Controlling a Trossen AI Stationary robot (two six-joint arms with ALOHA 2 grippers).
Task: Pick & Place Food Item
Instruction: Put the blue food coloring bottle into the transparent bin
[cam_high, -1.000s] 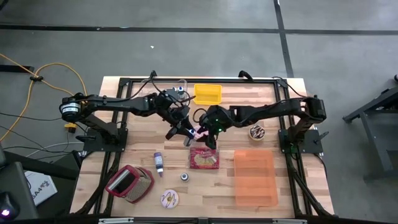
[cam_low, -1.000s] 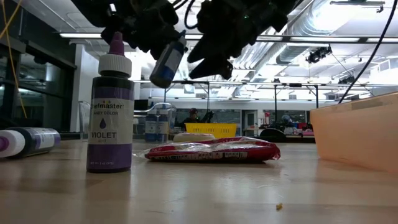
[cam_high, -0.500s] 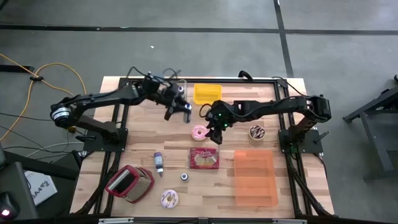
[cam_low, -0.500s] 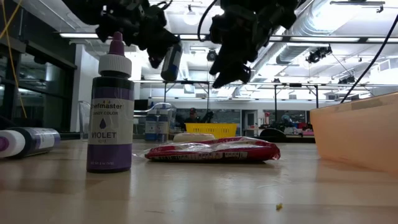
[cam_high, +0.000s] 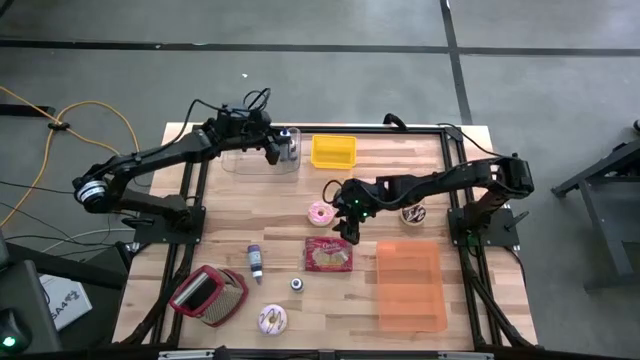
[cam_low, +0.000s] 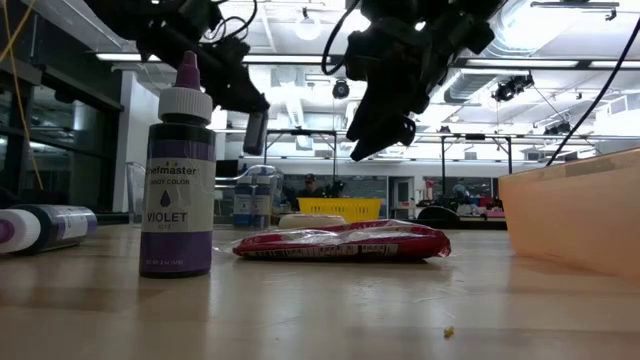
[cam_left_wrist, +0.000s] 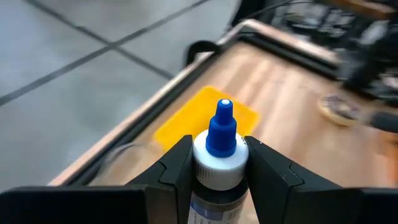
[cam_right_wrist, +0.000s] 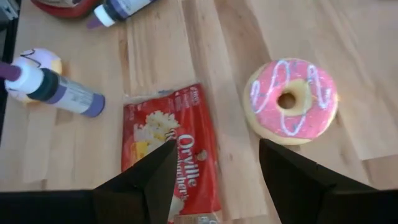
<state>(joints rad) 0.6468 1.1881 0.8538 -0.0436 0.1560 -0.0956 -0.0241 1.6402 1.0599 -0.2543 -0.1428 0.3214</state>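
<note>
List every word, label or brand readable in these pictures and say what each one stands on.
"VIOLET": purple bottle standing on the table, low view.
"Orville": red popcorn packet, right wrist view.
Smaller print on the purple bottle: too blurred to read.
Label on the blue-capped bottle in the left pincer: cut off, unreadable.

The right gripper (cam_right_wrist: 214, 180) hangs above the wooden table (cam_right_wrist: 385, 74) with its two dark fingers (cam_right_wrist: 146, 180) spread wide and nothing between them. Through the gap lies a red popcorn packet (cam_right_wrist: 171, 149), flat on the boards, printed with white lettering and a picture of popcorn. At about two o'clock from the packet sits a pink-iced donut (cam_right_wrist: 291, 101) with white squiggles, apart from it. At about ten o'clock from the packet a purple bottle (cam_right_wrist: 53, 88) with a white shoulder stands near a pale donut (cam_right_wrist: 43, 60). Farther, at about eleven o'clock, another purple bottle (cam_right_wrist: 121, 9) lies beside a red object (cam_right_wrist: 62, 5), only partly in view.
</note>
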